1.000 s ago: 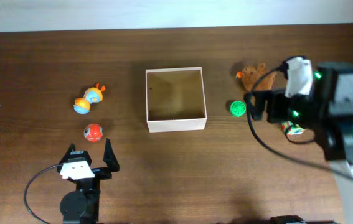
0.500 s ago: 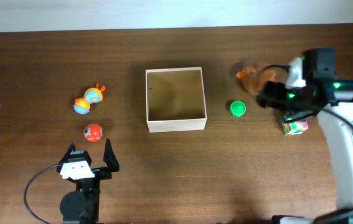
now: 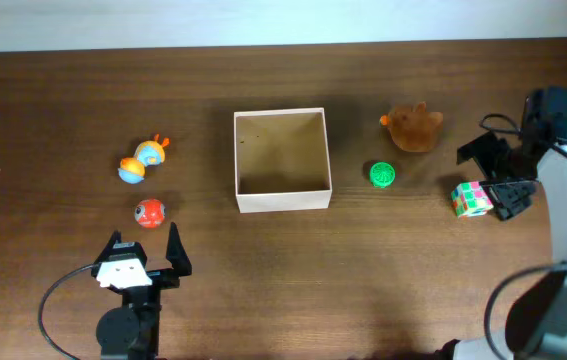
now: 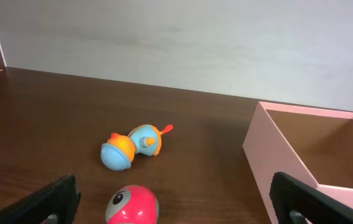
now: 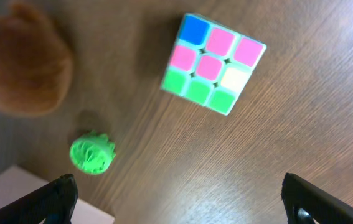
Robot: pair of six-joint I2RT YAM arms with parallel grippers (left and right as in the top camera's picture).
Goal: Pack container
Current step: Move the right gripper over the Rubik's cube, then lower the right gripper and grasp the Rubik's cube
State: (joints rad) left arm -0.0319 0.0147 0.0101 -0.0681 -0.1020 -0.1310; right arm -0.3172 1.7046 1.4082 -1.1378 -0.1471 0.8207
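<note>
The container (image 3: 283, 160) is sitting open and empty in the middle of the counter (image 3: 53, 90), so to my eye the packing is only just getting under way. The right gripper (image 3: 493, 180) is hovering with its jaws spread wide and pinching nothing, and the colourful puzzle cube (image 3: 471, 198) is lying just ahead of them, apart from both. That looks like the first pick. I'd say it is needing to line up with the cube's flat faces, which are sitting turned, drop around it and close, then carry it past the green toy (image 3: 382, 174) to the box. The left gripper (image 3: 145, 248) is waiting near the red ball (image 3: 149, 212), jaws likewise spread and empty.
</note>
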